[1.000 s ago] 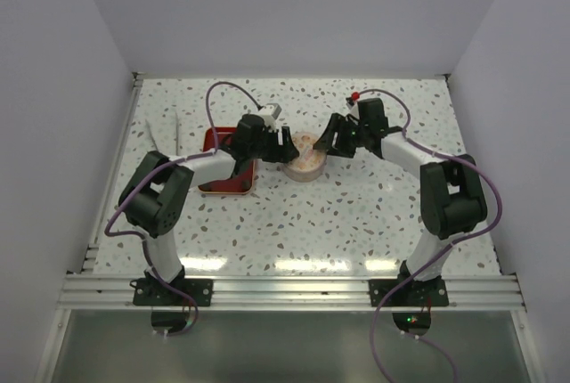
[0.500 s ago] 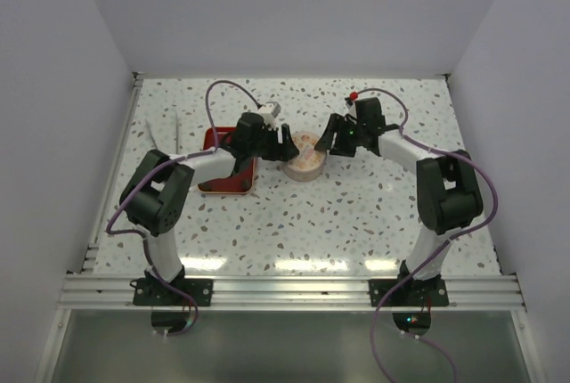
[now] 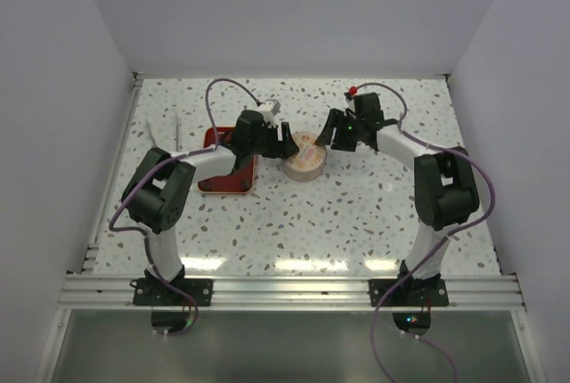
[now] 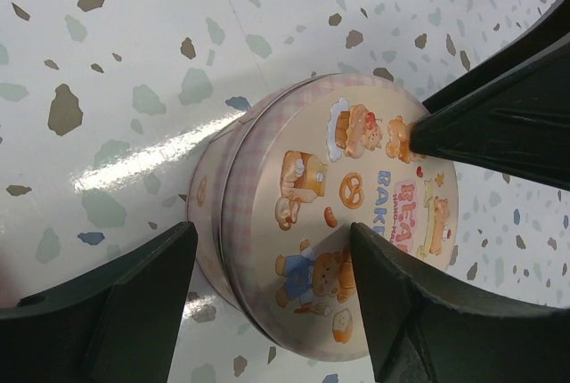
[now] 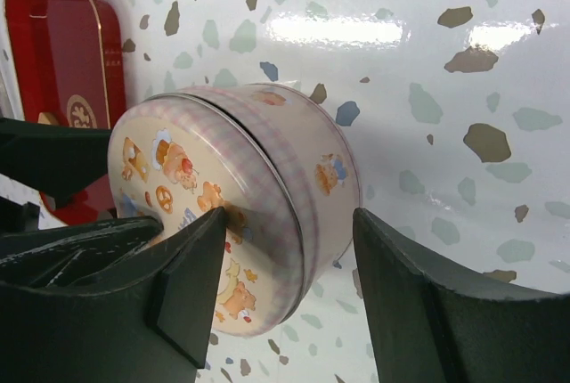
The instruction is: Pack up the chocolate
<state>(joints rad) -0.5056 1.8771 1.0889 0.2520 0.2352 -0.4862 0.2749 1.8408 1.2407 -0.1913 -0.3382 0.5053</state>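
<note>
One round tin (image 3: 305, 158), lid on and printed with bears, pastries and letters reading partly "BAKE", stands on the counter (image 3: 356, 214) just beside one red tray (image 3: 227, 185). The left hand (image 3: 285, 141) and right hand (image 3: 329, 136) both gape wide, flanking the tin from opposite sides. The chocolate cannot be made out in any view.

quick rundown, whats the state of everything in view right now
tin: upright, lid on
tray: lying flat, partly hidden
left gripper: open, tin seen between its fingers
right gripper: open, tin seen between its fingers
</note>
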